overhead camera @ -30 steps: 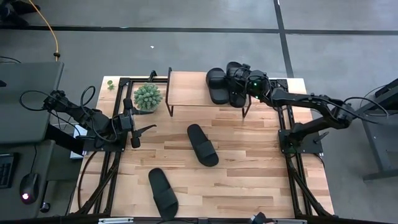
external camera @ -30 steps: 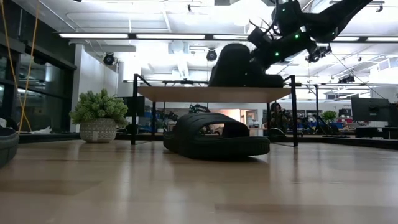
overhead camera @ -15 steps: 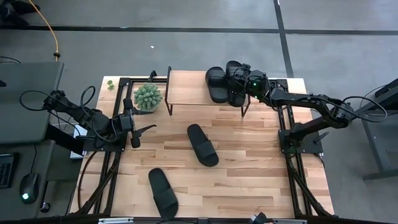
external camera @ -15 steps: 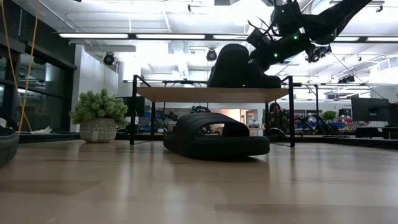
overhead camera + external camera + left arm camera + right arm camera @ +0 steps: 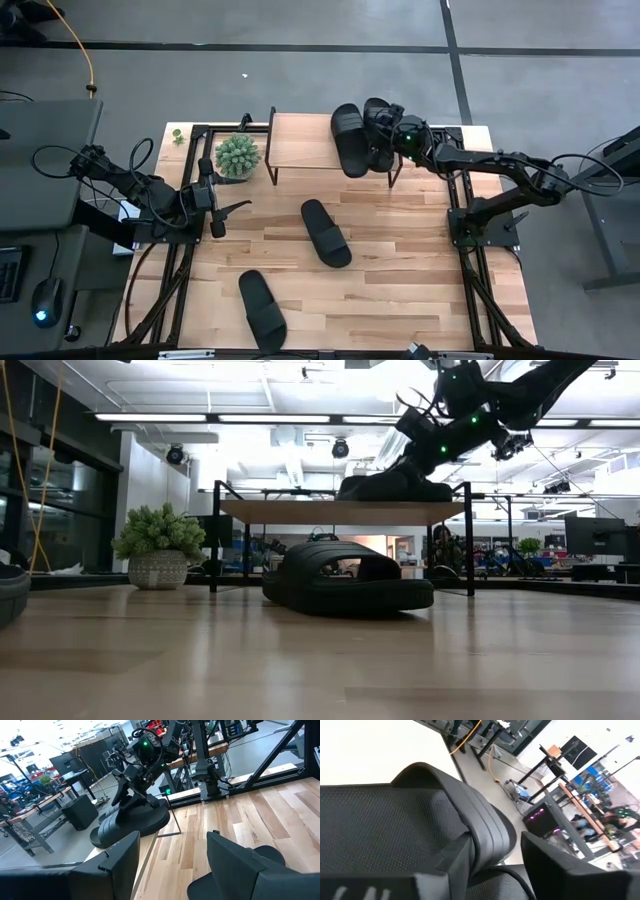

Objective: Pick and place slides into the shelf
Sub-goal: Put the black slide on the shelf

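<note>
The shelf (image 5: pixel 300 140) stands at the table's far side, with two black slides on the right end of its top. One slide (image 5: pixel 348 140) lies flat beside the other (image 5: pixel 374 108). My right gripper (image 5: pixel 382 138) hovers over them, open, its fingers on either side of a slide's ribbed strap (image 5: pixel 480 832). Two more slides lie sole down on the table, one in the middle (image 5: pixel 326 232) and one near the front edge (image 5: pixel 262 310). My left gripper (image 5: pixel 235 207) waits open at the table's left, holding nothing. My right gripper reaches the slide's strap from above, slanting in from the table's right. One finger (image 5: pixel 452 862) shows right at the strap's edge, and a gap shows at the other. I cannot tell whether it touches. The slide lies flat on the shelf top (image 5: pixel 395 488).
A potted plant (image 5: pixel 237 155) stands on the table by the shelf's left legs. Black frame rails (image 5: pixel 465 215) run along both table sides. Bare wood lies to the right of the middle slide, and the shelf top's left half (image 5: pixel 300 145) is bare.
The slide at my right gripper has tipped from standing high on the shelf top to lying flat on it, turned slightly with its far end toward the left. My right gripper has shifted a little toward the table's far edge.
</note>
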`<action>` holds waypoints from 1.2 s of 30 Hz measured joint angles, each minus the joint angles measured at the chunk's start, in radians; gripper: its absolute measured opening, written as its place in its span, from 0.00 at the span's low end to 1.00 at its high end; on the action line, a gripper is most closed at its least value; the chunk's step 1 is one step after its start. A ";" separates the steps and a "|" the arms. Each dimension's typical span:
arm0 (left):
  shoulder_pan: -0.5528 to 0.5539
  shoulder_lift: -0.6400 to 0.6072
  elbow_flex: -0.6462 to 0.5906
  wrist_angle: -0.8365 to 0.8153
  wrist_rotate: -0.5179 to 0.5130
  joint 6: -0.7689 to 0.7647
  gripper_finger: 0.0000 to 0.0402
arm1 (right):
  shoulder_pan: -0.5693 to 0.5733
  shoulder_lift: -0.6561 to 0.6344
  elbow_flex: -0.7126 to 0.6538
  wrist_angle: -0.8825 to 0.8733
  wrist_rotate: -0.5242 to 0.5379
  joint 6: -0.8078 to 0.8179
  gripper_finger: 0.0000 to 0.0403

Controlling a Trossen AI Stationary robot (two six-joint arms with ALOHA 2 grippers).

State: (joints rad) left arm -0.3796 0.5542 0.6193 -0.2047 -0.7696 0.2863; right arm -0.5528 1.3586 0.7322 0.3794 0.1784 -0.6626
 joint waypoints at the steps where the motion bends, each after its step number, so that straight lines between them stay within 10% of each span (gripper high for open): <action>1: 0.000 0.000 0.000 0.000 0.000 0.000 0.53 | 0.006 -0.001 0.000 0.001 0.010 -0.008 0.41; 22: 0.000 0.000 0.000 0.000 0.003 0.000 0.53 | 0.072 -0.168 -0.003 -0.161 0.119 0.047 0.44; 36: 0.000 0.000 0.000 0.000 0.003 -0.004 0.53 | 0.309 -0.248 -0.001 -0.179 0.115 0.284 0.44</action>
State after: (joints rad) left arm -0.3795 0.5541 0.6193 -0.2047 -0.7666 0.2825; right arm -0.2436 1.1107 0.7311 0.2004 0.2938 -0.3785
